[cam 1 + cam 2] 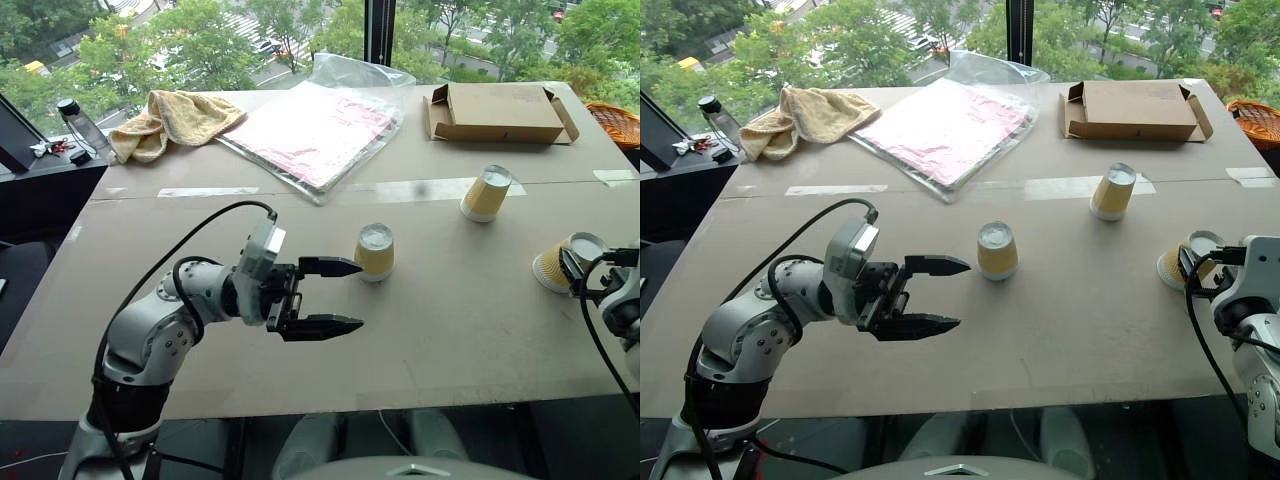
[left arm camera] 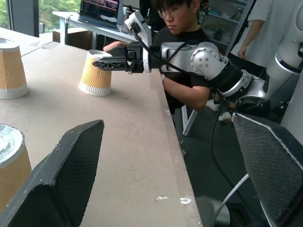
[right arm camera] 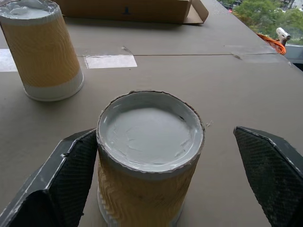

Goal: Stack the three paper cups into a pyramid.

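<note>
A: Start with the big stuff. The counter fills most of the head view, and its near edge runs along the lower part of the frame. At upper right sits a flat cardboard box with its flaps open; what it holds cannot be made out. At upper centre lies a clear plastic bag with pink sheets inside, and at upper left a crumpled yellow towel.

B: And the cups?

A: All three stand upside down, white bases up. The middle cup is at centre frame, the far cup is up and to the right of it near a strip of tape, and the right cup leans at the right edge of the frame. They are well apart from each other.

B: The arms?

A: The left claw hangs level at lower centre, pointing toward the right of the frame, its fingers spread wide and holding nothing, just left of the middle cup. The right claw has its fingers apart on either side of the right cup, one finger against the cup's side and the other clear of it.

B: Room to move?

A: Bare counter lies between the middle cup and the right cup, and along the near edge.
</note>
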